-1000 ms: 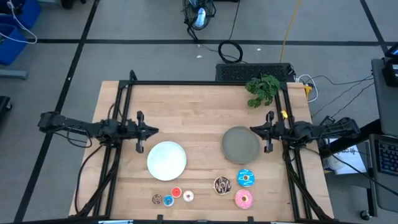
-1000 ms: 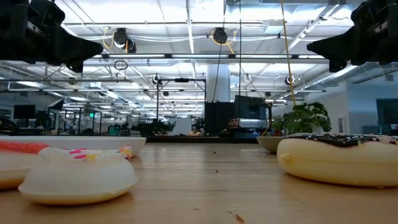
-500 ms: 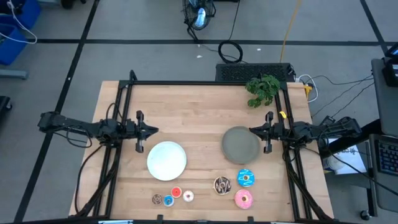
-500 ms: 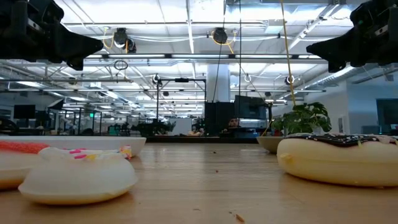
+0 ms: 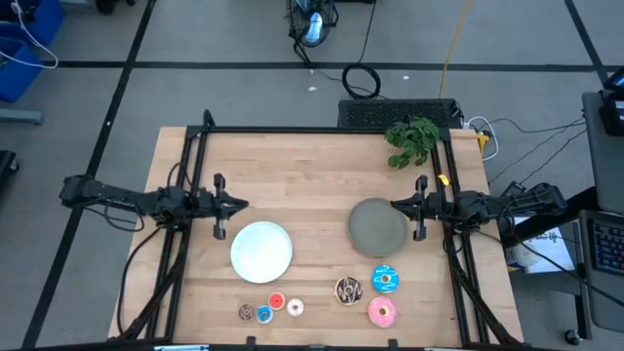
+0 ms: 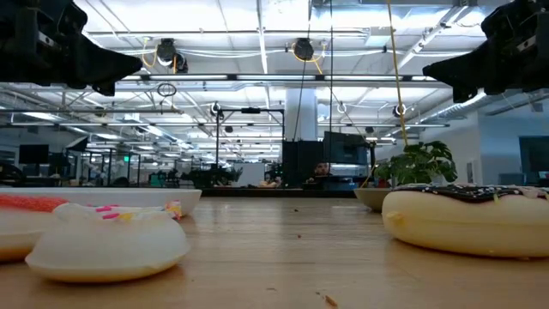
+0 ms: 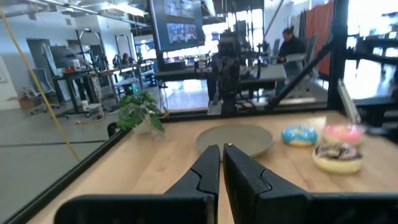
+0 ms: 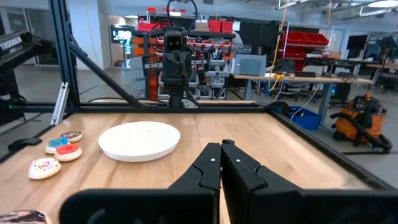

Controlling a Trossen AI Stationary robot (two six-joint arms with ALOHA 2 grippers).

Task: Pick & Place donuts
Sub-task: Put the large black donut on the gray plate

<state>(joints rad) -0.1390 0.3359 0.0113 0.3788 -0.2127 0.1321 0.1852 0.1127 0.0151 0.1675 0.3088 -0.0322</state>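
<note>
We see our left hand clenched above the white plate, our right hand clenched just beside the grey plate, seven donuts on the desk below both plates

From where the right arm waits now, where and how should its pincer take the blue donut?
Come straight down on the blue donut, which lies flat on the table by the grey plate. Pinch across one side of the ring, one finger in the hole. The right pincer, shut now, must open first.
</note>
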